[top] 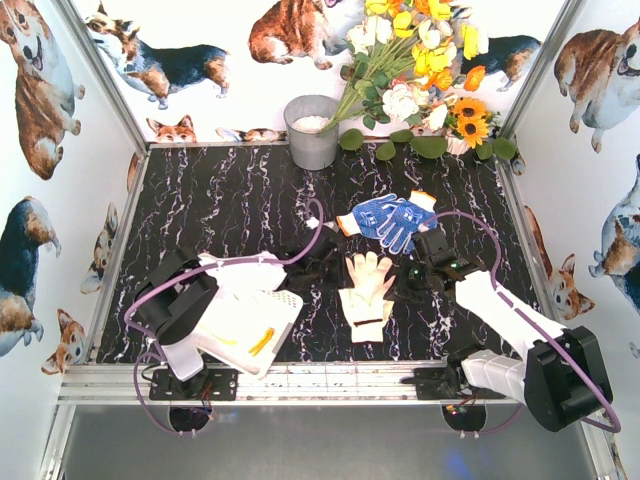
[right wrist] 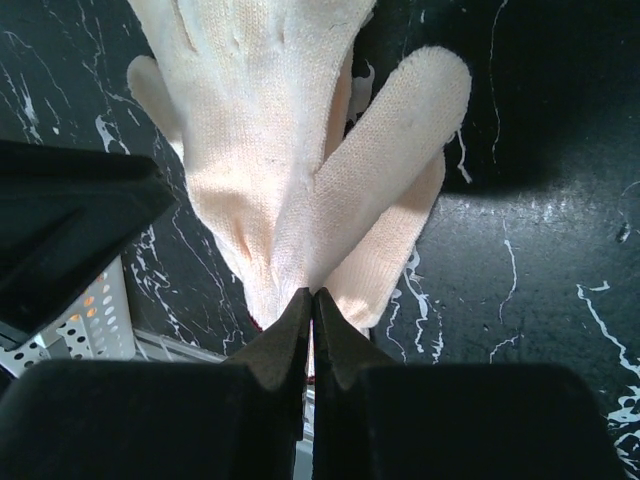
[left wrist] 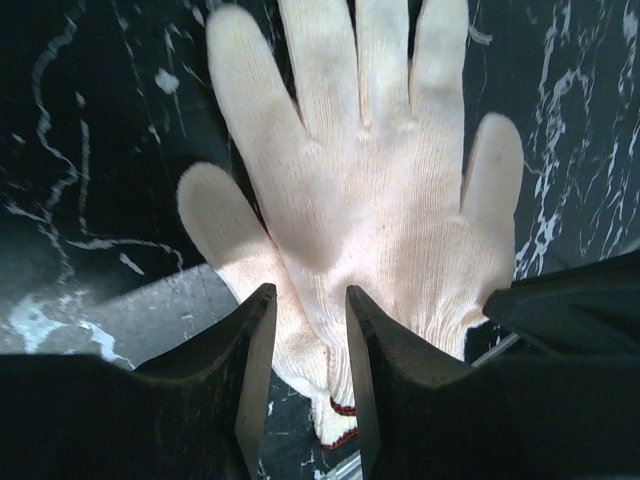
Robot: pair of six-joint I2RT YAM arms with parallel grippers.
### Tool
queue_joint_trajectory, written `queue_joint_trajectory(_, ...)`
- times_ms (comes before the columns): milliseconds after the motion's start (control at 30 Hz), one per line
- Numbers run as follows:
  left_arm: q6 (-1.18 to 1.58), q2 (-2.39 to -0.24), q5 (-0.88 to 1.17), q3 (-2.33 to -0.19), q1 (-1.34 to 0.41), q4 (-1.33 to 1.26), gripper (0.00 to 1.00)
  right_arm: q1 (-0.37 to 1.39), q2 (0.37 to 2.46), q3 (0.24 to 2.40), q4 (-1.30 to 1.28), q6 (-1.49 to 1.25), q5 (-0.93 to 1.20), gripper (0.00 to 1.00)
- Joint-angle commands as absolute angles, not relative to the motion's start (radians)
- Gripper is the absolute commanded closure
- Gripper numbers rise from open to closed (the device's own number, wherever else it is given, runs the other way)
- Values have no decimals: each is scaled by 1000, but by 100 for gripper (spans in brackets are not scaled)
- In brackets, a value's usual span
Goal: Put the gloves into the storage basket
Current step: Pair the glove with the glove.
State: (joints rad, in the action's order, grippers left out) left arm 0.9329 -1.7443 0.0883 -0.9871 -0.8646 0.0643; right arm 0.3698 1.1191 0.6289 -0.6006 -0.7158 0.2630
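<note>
A pair of cream gloves point(top: 366, 295) lies stacked on the black marbled table, fingers pointing away from the arms. My right gripper point(right wrist: 313, 300) is shut on the cuff end of a cream glove point(right wrist: 260, 130), at the pair's right edge point(top: 408, 290). At the pair's left side, my left gripper point(top: 335, 272) is open. Its jaws point(left wrist: 310, 310) stand apart on either side of the red-trimmed cuff of the cream glove point(left wrist: 370, 200) without pinching it. Two blue dotted gloves point(top: 390, 220) lie farther back. The white storage basket point(top: 285, 300) sits at the near left under the left arm, with a yellow-orange piece point(top: 262, 342) inside.
A grey metal bucket point(top: 312, 130) stands at the back centre beside a bunch of flowers point(top: 420, 60). Printed walls close in both sides of the table. The basket's slotted wall point(right wrist: 95, 320) shows at the lower left of the right wrist view.
</note>
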Motion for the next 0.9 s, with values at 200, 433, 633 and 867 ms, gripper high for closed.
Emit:
queue_joint_trajectory(200, 963, -1793, 134, -983, -906, 25, 70, 363, 1096, 624, -560, -716, 262, 100)
queue_joint_trajectory(433, 967, -1813, 130, -981, -908, 4, 74, 363, 1091, 625, -558, -718, 265, 100)
queue_joint_trajectory(633, 961, -1779, 101, -986, -908, -1, 94, 363, 1079, 636, -566, -718, 278, 100)
queue_joint_trajectory(867, 938, -1720, 88, -974, -915, 44, 100, 363, 1070, 641, -566, -694, 330, 100)
